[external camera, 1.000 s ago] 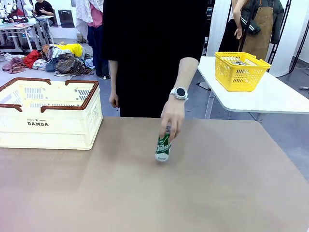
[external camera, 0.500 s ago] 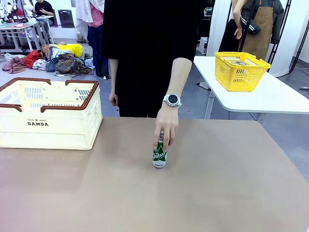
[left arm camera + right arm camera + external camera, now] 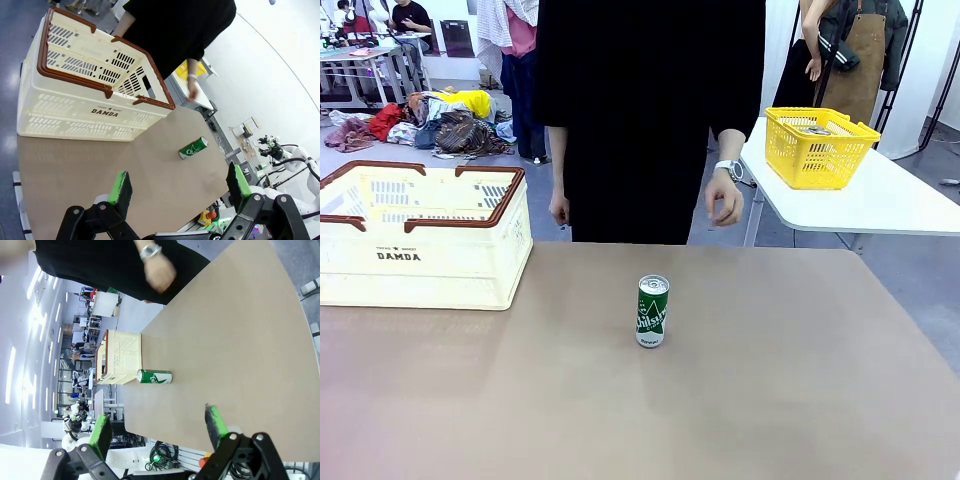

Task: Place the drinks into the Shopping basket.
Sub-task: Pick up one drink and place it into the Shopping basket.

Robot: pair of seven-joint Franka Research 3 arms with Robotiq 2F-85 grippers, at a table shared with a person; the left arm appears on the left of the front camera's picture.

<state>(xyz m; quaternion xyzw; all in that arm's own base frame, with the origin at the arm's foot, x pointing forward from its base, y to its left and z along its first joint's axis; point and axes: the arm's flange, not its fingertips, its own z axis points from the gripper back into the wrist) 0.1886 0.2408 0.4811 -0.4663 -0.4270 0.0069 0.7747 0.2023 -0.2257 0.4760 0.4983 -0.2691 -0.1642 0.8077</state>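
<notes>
A green drink can with white lettering and a silver top stands upright near the middle of the brown table. It also appears farther off in the left wrist view as the can and in the right wrist view as the can. The cream-white Shopping basket, brown-rimmed and marked DAMDA, sits at the table's far left; the basket looks empty from above. My left gripper is open above the table, well short of the can. My right gripper is open too, with nothing between its fingers.
A person in black stands at the far edge, one hand with a wristwatch hanging by their side, clear of the can. A bright yellow mesh basket sits on a separate white table at the back right.
The person set the can upright on the table, let go of it and drew the hand back to their side.
</notes>
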